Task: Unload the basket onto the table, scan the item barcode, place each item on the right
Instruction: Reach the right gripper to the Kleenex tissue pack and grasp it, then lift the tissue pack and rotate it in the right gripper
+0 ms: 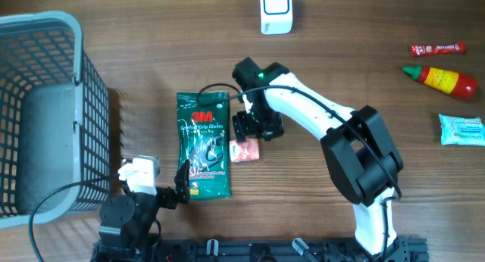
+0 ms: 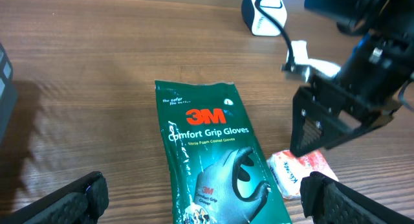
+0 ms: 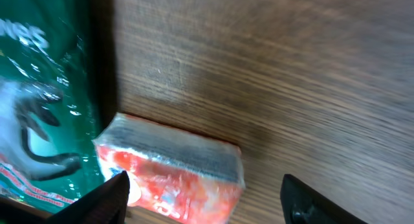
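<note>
A small red and white tissue pack (image 1: 245,150) lies on the wooden table beside a green 3M glove pack (image 1: 203,145). My right gripper (image 1: 254,133) hangs directly over the tissue pack. In the right wrist view its jaws straddle the tissue pack (image 3: 174,166): the left finger is at the pack's edge and the right finger stands apart, so the right gripper (image 3: 210,198) is open. My left gripper (image 2: 207,198) is wide open just left of the lower end of the glove pack (image 2: 207,140) and holds nothing. A white scanner (image 1: 275,10) stands at the table's far edge.
A grey wire basket (image 1: 45,23) fills the left side. At the far right lie a ketchup sachet (image 1: 437,48), a red sauce bottle (image 1: 443,79) and a pale blue packet (image 1: 461,129). A black cable runs along the glove pack's top.
</note>
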Motion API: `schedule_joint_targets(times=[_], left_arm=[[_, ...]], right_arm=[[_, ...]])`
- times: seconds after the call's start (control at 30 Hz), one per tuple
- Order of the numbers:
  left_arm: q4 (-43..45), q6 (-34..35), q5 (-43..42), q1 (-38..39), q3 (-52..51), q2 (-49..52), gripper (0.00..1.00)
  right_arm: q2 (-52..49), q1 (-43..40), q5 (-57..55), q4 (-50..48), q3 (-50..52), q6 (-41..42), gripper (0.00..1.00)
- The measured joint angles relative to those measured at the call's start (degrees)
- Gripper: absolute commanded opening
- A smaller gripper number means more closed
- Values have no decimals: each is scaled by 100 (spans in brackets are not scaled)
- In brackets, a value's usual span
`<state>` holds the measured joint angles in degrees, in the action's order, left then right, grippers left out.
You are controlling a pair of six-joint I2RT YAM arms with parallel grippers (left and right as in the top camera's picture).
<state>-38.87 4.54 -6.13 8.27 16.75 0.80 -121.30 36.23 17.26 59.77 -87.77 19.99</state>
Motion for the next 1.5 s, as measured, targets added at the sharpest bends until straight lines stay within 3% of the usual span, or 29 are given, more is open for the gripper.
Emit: schedule_joint_targets(times=[0.1,0.23,0.33,0.43,0.73,0.97,1.5], left_arm=[[2,0,0,0,0,0,100],[0,0,0,0,0,0,100],[2,0,0,0,0,0,100],[2,0,-2,0,0,0,100],[2,0,0,0,0,0,100],[0,0,0,0,0,0,100],[2,0,0,0,0,0,100]], right_arm=[[0,0,221,-247,232,-164,58],[57,-63,592,-752,599,-271,15],[79,-260,1043,-846,780,-326,5],[81,-505,1270,-726,835,-337,4],[933,-2122,2551,1445,839,-387,4],[1117,-2621,3331,3202,824,-1473,4],[1408,-2621,3547,3257,2004,-1814,4]])
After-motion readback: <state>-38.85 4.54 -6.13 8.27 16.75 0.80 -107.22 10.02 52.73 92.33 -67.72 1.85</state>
